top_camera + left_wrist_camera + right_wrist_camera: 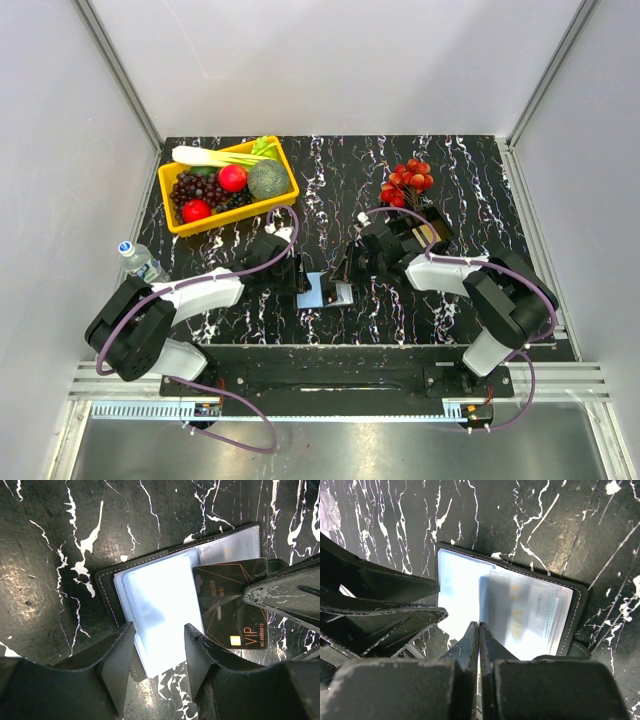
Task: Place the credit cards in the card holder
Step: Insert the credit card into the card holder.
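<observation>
Marbled tabletop (470,180), 6 o'clock: card holder (160,600) spread open, left hand (160,630) parted above, right hand (479,627) pinching black credit card (225,610).

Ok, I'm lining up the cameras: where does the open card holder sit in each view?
Top external: card holder low centre, between the arms.
Left wrist: card holder centre, partly under the black VIP card.
Right wrist: card holder centre-right, lying open.
Shared landmark: white-veined black tabletop.
</observation>
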Motion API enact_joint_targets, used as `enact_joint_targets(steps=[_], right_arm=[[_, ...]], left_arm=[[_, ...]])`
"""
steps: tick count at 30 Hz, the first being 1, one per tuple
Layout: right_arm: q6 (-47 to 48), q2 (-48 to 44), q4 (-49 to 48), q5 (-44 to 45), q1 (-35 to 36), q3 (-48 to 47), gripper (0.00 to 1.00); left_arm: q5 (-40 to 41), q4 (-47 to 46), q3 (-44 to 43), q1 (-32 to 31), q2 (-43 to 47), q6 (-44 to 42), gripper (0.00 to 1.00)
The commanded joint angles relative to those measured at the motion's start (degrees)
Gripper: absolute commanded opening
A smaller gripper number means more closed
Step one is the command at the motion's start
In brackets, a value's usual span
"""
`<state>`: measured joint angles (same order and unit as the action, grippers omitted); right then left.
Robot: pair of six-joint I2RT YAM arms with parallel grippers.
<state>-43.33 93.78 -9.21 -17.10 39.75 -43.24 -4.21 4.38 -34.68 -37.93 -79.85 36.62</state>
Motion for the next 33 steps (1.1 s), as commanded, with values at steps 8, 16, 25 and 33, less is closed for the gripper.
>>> enact_joint_targets(steps=[8, 16, 25, 33], right_arm=[[-1.93, 1.05, -4.93, -1.26, -1.25, 1.41, 0.00], [-3.60, 4.39, -8.89, -4.52, -1.34, 1.32, 0.00], [-4.92, 6.68, -11.61, -3.38, -2.13, 2.98, 0.00], [-2.55, 6.68, -11.88, -0.30, -2.57, 2.38, 0.00]], left_arm=[[2.89, -0.16, 1.10, 0.23, 0.31, -1.11, 0.49], [2.01, -0.95, 1.01, 0.31, -0.92, -1.03, 0.45], [1.48, -1.04, 1.19, 0.23, -1.18, -1.11, 0.42], [-0.18, -1.83, 1.36, 0.31, -2.41, -1.38, 0.33]])
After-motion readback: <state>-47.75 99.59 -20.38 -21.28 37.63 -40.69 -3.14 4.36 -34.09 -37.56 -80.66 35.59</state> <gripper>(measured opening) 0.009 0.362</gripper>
